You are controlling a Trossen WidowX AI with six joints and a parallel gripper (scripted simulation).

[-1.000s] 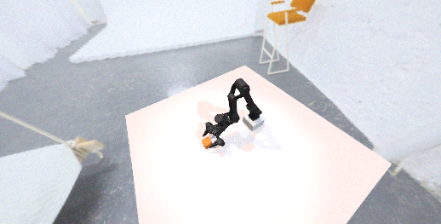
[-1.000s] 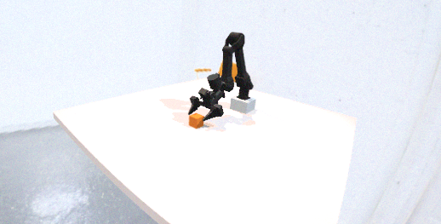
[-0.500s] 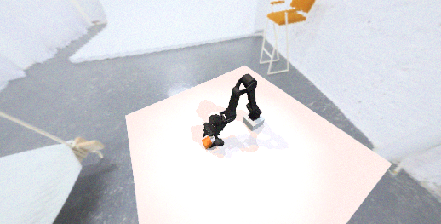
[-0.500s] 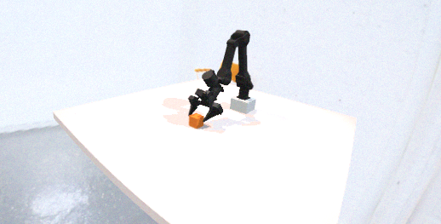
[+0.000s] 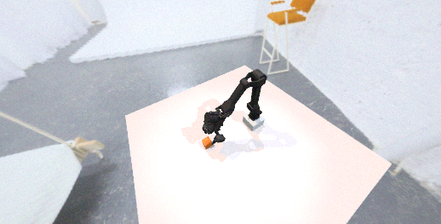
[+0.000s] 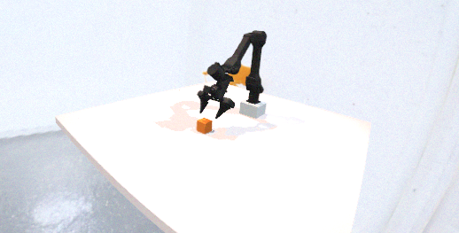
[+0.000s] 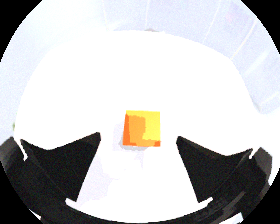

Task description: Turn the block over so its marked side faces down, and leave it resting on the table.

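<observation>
When seen from the top, spreads as a table (image 5: 255, 188) (image 6: 248, 174) (image 7: 141, 75) across the lower middle. Rises as an arm (image 5: 234, 100) (image 6: 256, 58) near the centre, bending leftward. Ends in a gripper (image 5: 209, 137) (image 6: 209, 115) (image 7: 139, 137), wide open and holding nothing, just above the block (image 5: 207, 142) (image 6: 204, 126) (image 7: 142, 129). Rests, as that orange block, on the table, left of centre in the exterior view.

From where I stand I count one arm (image 5: 231, 101) (image 6: 239, 56), with one gripper (image 5: 213, 135) (image 6: 213, 107) (image 7: 139, 140) that has two fingers. There's one orange block (image 5: 207, 142) (image 6: 204, 126) (image 7: 142, 129), one pale base block (image 5: 254, 122) (image 6: 252, 109), one pinkish-white tabletop (image 5: 255, 188) (image 6: 248, 174) (image 7: 91, 75) and one orange-seated chair (image 5: 286, 17) (image 6: 239, 75).
</observation>
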